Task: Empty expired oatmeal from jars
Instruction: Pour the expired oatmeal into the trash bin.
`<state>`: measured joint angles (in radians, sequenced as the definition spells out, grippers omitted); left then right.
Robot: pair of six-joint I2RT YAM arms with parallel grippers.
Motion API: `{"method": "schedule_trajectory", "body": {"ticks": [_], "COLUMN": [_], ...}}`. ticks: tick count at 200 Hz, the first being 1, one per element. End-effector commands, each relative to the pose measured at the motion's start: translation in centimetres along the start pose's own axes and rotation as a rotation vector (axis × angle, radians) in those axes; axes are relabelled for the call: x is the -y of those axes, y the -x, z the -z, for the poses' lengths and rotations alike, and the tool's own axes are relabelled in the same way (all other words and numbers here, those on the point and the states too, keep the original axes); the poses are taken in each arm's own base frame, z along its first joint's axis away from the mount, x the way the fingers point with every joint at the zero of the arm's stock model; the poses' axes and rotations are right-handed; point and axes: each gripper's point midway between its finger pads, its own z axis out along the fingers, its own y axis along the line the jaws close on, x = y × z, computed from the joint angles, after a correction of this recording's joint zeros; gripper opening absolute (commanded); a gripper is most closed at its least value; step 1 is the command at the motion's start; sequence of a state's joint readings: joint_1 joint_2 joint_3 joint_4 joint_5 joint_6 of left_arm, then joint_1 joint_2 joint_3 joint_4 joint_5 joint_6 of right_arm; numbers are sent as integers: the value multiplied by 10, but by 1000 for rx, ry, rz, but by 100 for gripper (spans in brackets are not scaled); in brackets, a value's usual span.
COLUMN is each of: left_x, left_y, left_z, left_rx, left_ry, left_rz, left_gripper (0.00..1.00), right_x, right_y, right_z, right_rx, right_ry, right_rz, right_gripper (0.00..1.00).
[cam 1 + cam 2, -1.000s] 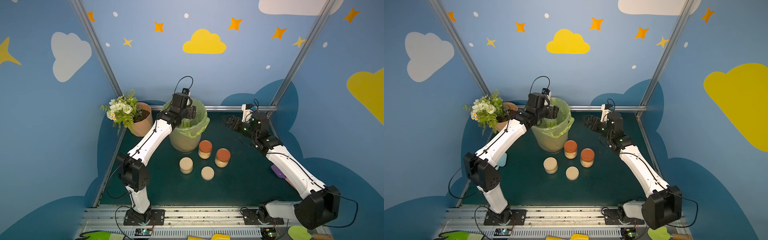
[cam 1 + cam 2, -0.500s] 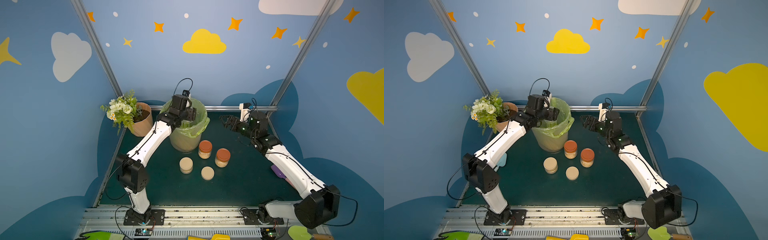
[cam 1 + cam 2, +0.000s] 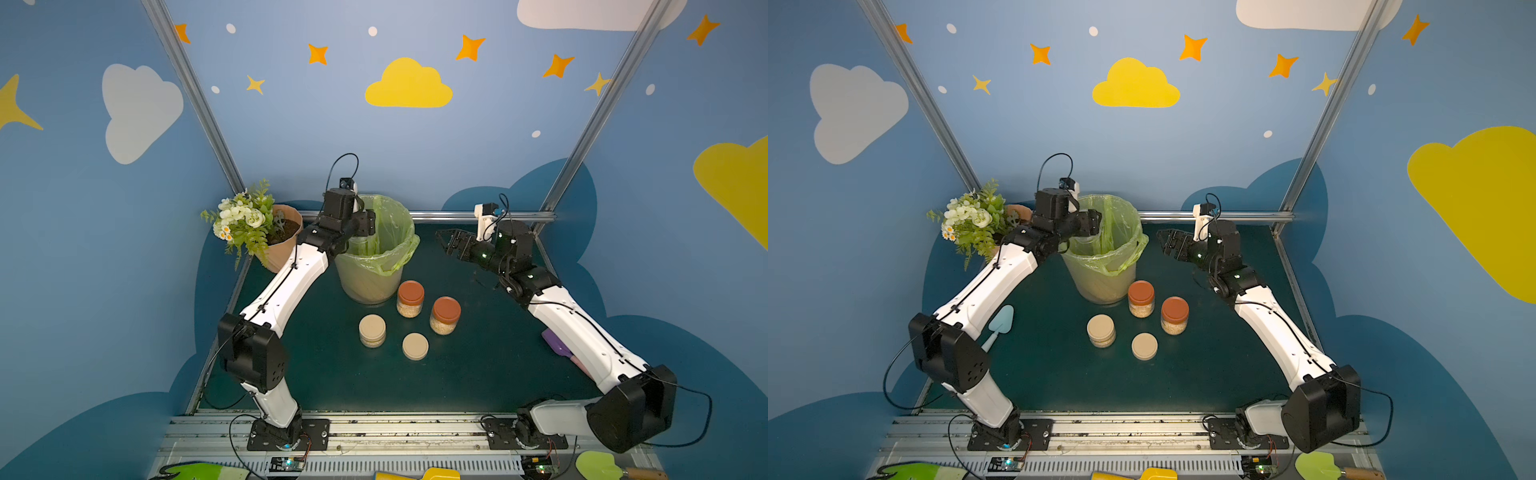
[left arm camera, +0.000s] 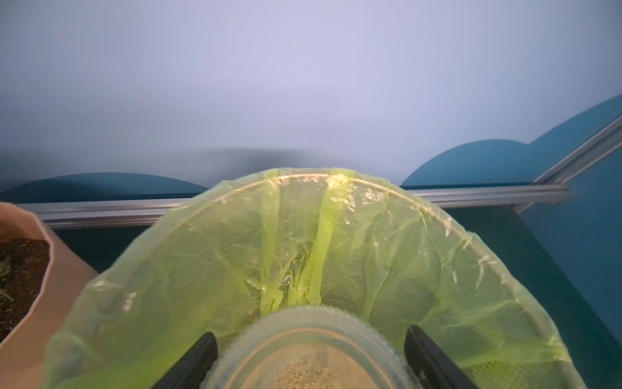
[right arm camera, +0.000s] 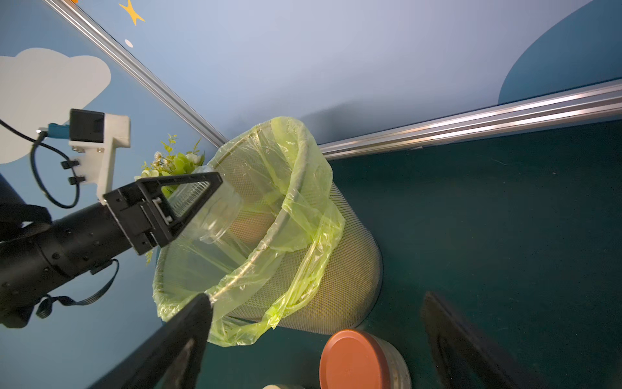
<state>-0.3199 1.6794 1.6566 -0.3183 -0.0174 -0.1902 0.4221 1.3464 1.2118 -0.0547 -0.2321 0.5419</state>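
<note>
- Right gripper (image 3: 451, 245) crept toward bin (image 3: 365, 282) at 12 o'clock; jaws apart, empty.
- Left gripper (image 4: 311, 357) clamped open jar (image 5: 215, 215) over it; oatmeal (image 4: 303, 370) remained.
- We counted three lidded jars (image 3: 410, 297) unemptied.

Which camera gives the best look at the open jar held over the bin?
The right wrist view: the clear jar shows side-on, tilted over the bin, in the left gripper. The left wrist view shows only part of it, close and blurred, with some oatmeal inside. In both top views the gripper hides most of it.
</note>
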Motion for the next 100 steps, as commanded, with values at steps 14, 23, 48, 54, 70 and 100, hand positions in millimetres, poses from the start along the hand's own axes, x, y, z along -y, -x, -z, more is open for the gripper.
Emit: {"method": "schedule_trajectory", "body": {"ticks": [14, 23, 48, 54, 70, 100], "left_x": [18, 22, 29, 31, 30, 31], "left_y": [47, 46, 55, 58, 68, 89], "left_z": [29, 30, 35, 37, 47, 67], "left_rx": [155, 140, 156, 187, 262, 352], "left_ry": [-201, -163, -257, -300, -351, -439], "left_rz": [224, 186, 376, 404, 524, 719], "left_gripper": [17, 16, 17, 17, 18, 18], "right_x": [-22, -25, -33, -36, -44, -64], "right_y": [13, 13, 14, 15, 15, 19], "right_z": [-3, -5, -8, -8, -11, -18], "right_rx": [26, 23, 40, 46, 67, 124], "right_ry": [77, 92, 134, 149, 198, 314], "right_rz": [11, 8, -7, -13, -44, -136], "right_gripper": [97, 97, 97, 97, 97, 97]}}
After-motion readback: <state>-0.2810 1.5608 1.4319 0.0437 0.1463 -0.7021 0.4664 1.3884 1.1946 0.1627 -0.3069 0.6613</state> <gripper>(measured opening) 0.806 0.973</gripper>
